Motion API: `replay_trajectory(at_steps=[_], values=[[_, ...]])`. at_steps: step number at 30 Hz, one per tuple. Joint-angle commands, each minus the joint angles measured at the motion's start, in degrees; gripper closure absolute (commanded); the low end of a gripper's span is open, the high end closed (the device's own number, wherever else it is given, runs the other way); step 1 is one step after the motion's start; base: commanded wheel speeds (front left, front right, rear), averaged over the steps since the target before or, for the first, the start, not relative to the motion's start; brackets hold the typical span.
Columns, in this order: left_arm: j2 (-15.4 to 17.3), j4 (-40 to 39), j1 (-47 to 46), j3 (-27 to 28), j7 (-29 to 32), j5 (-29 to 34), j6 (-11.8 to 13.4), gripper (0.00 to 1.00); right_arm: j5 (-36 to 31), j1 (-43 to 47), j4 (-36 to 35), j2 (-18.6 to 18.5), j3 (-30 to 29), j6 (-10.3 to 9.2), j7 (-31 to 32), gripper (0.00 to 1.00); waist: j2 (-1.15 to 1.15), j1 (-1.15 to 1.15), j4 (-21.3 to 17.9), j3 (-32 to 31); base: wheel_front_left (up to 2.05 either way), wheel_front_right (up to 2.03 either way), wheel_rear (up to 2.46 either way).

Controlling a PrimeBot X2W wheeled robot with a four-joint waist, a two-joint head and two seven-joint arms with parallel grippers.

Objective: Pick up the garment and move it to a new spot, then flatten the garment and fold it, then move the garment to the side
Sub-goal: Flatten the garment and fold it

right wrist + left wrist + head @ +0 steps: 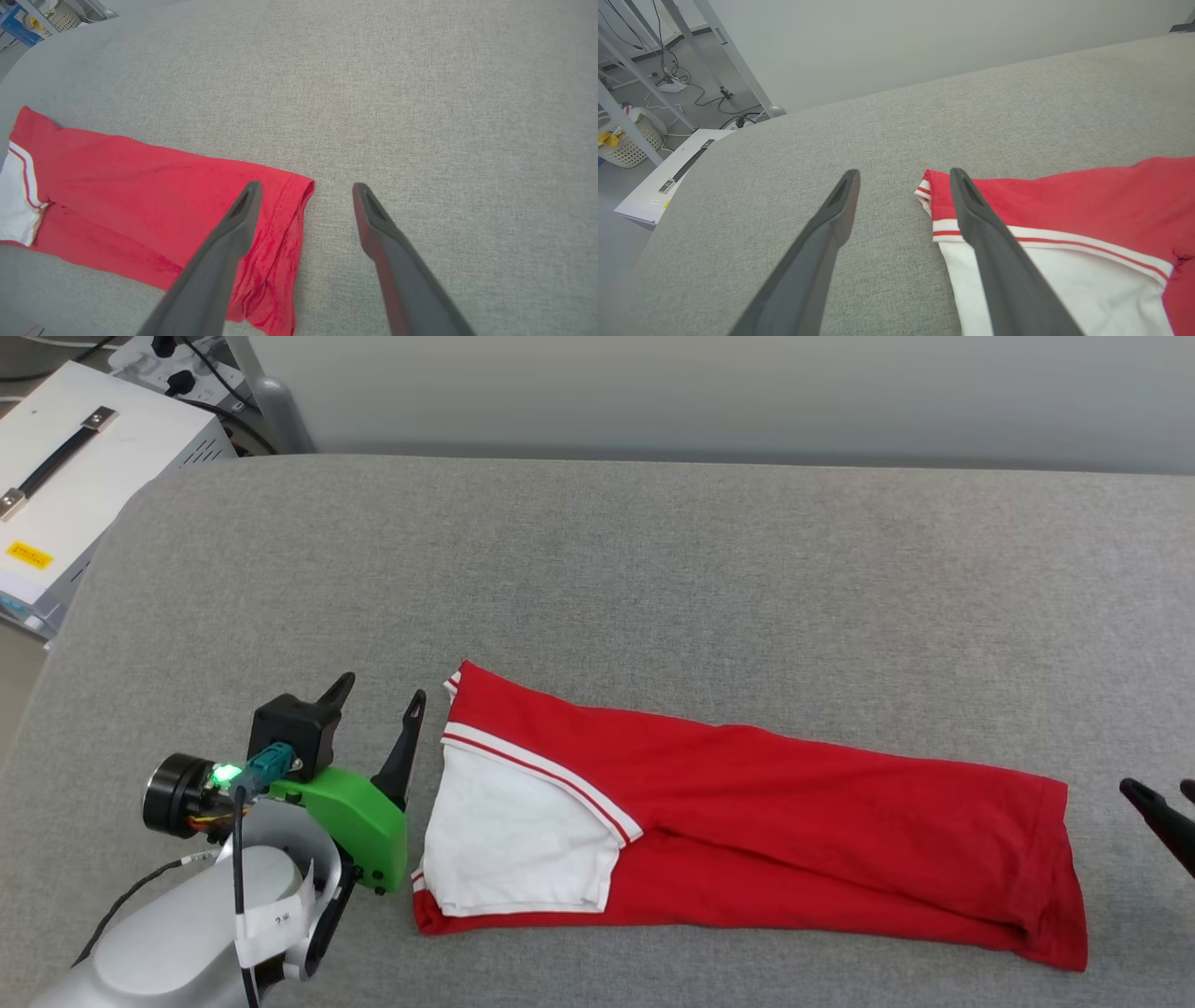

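Lying folded into a long narrow band on the grey woven worktop point(653, 569), soft red garment point(747, 821) with white sleeve and striped trim, left hand point(381, 688) released beside its sleeve end, right hand point(306, 185) released by its stitched hem, tapered dark fingers point(822, 242) spread

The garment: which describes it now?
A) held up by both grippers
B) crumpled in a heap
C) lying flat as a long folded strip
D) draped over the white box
C: the garment lies flat in a long strip on the grey surface, left gripper and right gripper open at its ends.
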Motion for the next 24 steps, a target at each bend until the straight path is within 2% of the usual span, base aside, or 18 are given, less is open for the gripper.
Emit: replay_trajectory(at_steps=[1,7,12,18,19,24], values=[[-1.0,0.1,1.6,1.4,-0.7,1.5,1.5,0.00,0.8,1.2,1.0,0.6,-0.4,-0.04,1.5,0.00,0.22,0.00,0.6,0.6,0.00,0.00,0.00],[-5.2,-2.0,5.8,10.5,-1.1,9.1,4.9,0.00,2.3,1.4,4.5,3.2,-0.4,-0.04,4.6,0.00,0.22,0.00,1.9,2.1,0.00,0.00,0.00],[-9.1,-4.0,11.3,18.4,-1.1,16.6,5.4,0.00,2.6,0.5,7.5,5.1,1.5,-0.04,5.7,0.00,0.22,0.00,2.5,3.2,0.00,0.00,0.00],[-14.1,-5.1,16.8,26.1,-1.1,24.9,3.8,0.00,3.9,-1.1,9.7,7.3,4.7,-0.04,6.3,0.00,0.22,0.00,2.9,4.0,0.00,0.00,0.00],[-15.9,-5.4,18.3,28.4,-1.1,27.0,2.8,0.00,4.6,-1.8,9.9,8.0,5.6,-0.04,5.9,0.00,0.22,0.00,3.0,4.2,0.00,0.00,0.00],[-19.7,-5.1,21.0,33.1,-1.1,31.9,-0.2,0.00,5.9,-3.5,9.9,9.1,8.7,-0.04,5.3,0.00,0.22,0.00,3.0,4.5,0.00,0.00,0.00]])
